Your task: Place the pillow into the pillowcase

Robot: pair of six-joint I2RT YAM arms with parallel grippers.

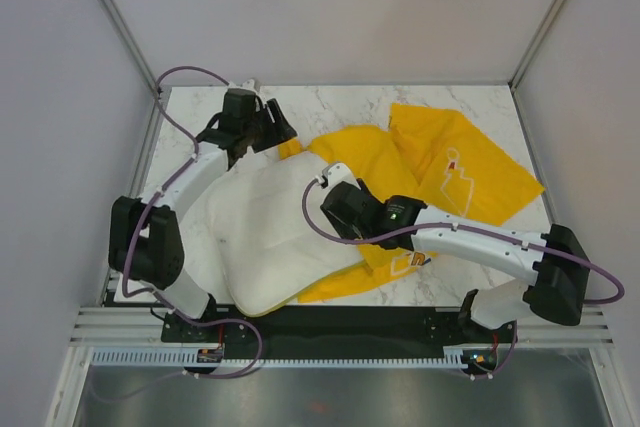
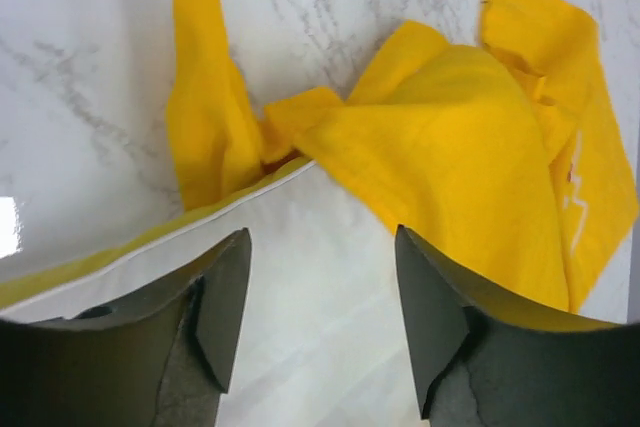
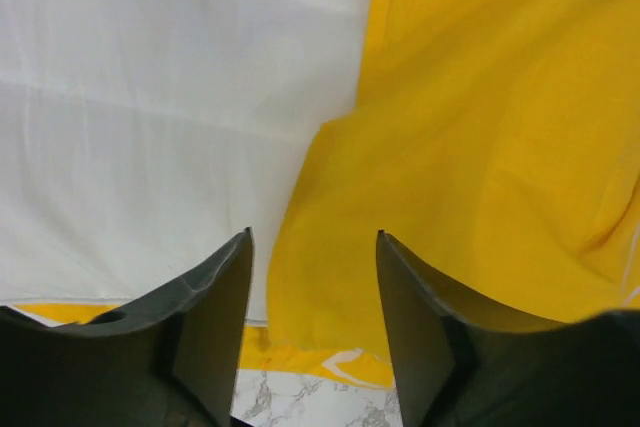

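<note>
The white pillow (image 1: 265,237) lies at the left centre of the table, its far right corner under the yellow cloth. The yellow pillowcase (image 1: 470,167) is crumpled from the pillow's right side to the back right, a print showing. My left gripper (image 1: 272,132) is open above the pillow's far corner; in the left wrist view the gripper (image 2: 320,317) hangs over the white pillow (image 2: 300,287), with the pillowcase (image 2: 450,157) ahead. My right gripper (image 1: 332,177) is open; in the right wrist view the gripper (image 3: 313,327) straddles the pillowcase edge (image 3: 480,127) beside the pillow (image 3: 150,127).
The marble table (image 1: 330,107) is walled by grey panels left, right and behind, with metal posts at the back corners. The pillowcase's lower edge (image 1: 330,287) reaches close to the table's near edge by the arm bases.
</note>
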